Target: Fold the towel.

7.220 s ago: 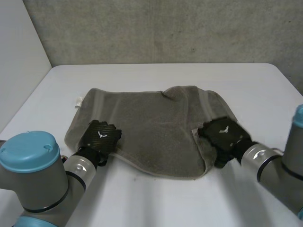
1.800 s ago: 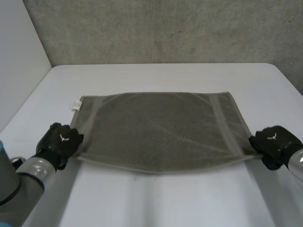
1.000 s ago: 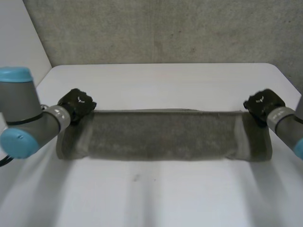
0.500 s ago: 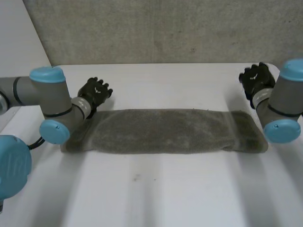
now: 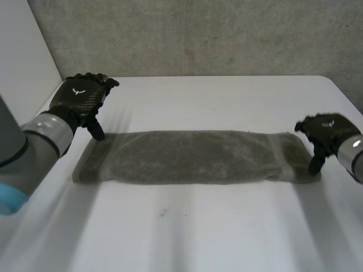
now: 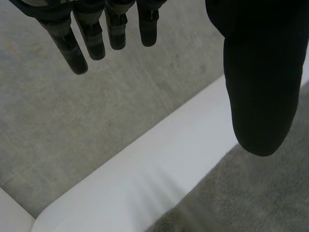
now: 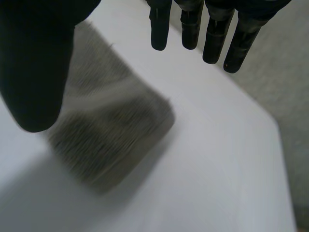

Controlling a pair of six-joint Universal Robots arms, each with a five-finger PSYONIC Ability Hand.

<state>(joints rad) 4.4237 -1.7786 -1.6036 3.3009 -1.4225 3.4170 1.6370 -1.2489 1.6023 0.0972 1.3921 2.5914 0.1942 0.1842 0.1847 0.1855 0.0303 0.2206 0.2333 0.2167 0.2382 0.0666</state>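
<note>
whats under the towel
The white table. The towel lies folded in a long strip, so its lower layer and the table surface beneath it are hidden.

So the right hand is spread open here. Its fingers are straight and well apart from the thumb, with nothing held between them. The thumb sits over the end of the towel, though it's hard to say if it's actually touching. That end looks folded, grey-brown, lying flat on the white table. The fingertips point out past the towel's corner over bare tabletop, and there's a grey concrete wall beyond the table's edge.
</note>
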